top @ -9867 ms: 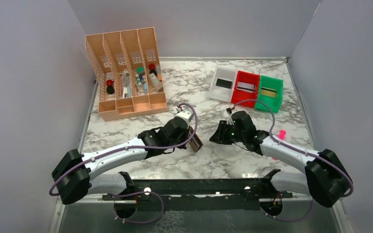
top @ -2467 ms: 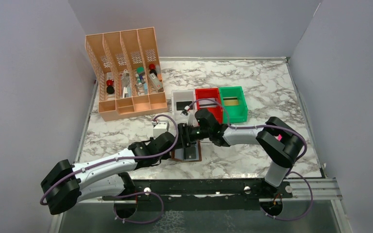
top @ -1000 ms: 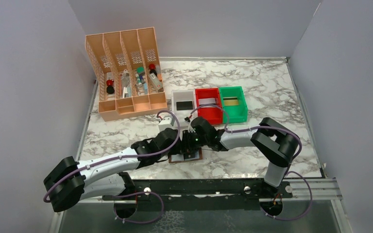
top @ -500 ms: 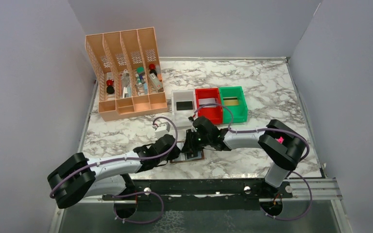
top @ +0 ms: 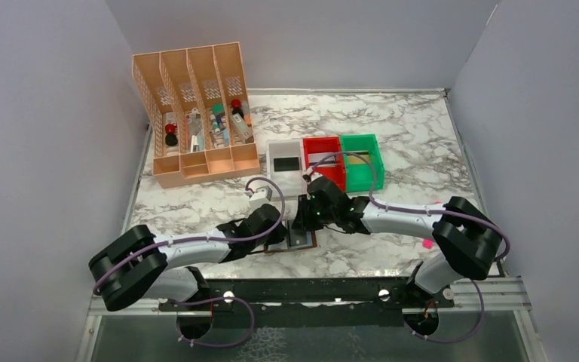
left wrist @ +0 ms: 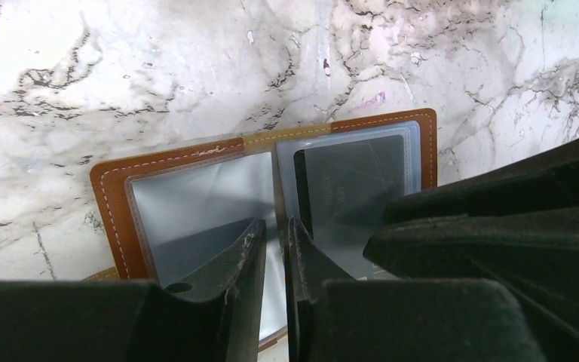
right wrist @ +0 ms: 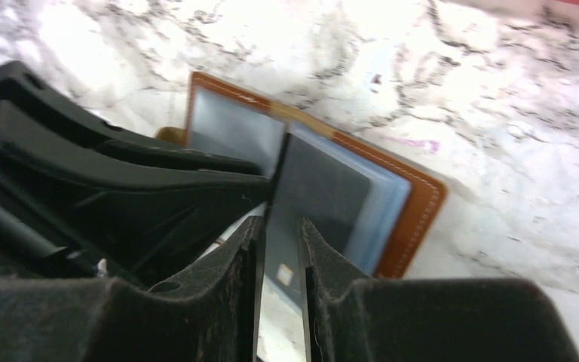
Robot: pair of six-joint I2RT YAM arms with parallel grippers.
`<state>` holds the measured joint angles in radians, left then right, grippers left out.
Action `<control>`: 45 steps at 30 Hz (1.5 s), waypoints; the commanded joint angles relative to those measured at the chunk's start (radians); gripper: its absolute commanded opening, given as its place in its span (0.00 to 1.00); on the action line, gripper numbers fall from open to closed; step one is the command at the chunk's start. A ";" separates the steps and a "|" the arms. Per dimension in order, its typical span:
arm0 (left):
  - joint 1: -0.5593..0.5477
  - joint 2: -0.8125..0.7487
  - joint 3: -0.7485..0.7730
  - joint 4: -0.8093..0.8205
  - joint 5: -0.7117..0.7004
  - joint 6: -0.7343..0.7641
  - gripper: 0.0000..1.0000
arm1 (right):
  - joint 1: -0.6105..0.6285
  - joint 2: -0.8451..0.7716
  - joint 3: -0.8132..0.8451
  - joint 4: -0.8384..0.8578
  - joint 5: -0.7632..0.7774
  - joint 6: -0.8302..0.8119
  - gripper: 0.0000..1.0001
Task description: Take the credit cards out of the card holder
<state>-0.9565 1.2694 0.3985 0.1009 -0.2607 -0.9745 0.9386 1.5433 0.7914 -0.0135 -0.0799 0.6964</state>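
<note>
The brown card holder [top: 292,243] lies open on the marble near the table's front edge. Its clear sleeves face up in the left wrist view [left wrist: 113,204] and the right wrist view [right wrist: 422,204]. A grey credit card [left wrist: 339,188] sits in the right-hand sleeve, its dark face [right wrist: 313,188] partly slid toward my right gripper. My left gripper [left wrist: 275,226] is nearly shut around the upright middle sleeve leaf. It meets the holder from the left [top: 283,235]. My right gripper [right wrist: 280,222] hovers over the card from the right [top: 300,226]. Its jaws stand a narrow gap apart, pinching nothing.
White [top: 285,162], red [top: 324,162] and green [top: 362,160] bins stand in a row just behind the holder, each with a card-like item inside. A peach desk organizer [top: 196,113] with small items fills the back left. Both arms crowd over the holder.
The left jaws have opened slightly around the sleeve leaf. The right jaws have narrowed slightly. The right arm's elbow has swung out to the right and both wrists have shifted over the holder.
</note>
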 commanded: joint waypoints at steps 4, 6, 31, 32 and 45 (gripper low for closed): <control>0.002 -0.001 0.010 -0.067 0.022 0.033 0.19 | 0.000 -0.027 -0.043 -0.067 0.074 -0.030 0.32; 0.002 -0.007 0.012 -0.078 0.019 0.039 0.21 | 0.000 -0.017 -0.039 -0.071 0.077 -0.030 0.33; 0.003 -0.032 -0.033 -0.001 0.041 0.054 0.34 | 0.000 0.082 -0.070 0.002 0.004 0.026 0.31; 0.002 -0.032 -0.038 0.001 0.040 0.048 0.34 | 0.000 0.086 -0.071 0.001 0.002 0.028 0.30; 0.019 -0.091 -0.134 0.084 0.054 -0.012 0.24 | 0.000 0.099 -0.110 0.018 0.003 0.051 0.27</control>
<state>-0.9482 1.1812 0.2977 0.1913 -0.2455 -0.9779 0.9340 1.5978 0.7277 0.0879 -0.0658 0.7399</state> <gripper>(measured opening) 0.276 0.269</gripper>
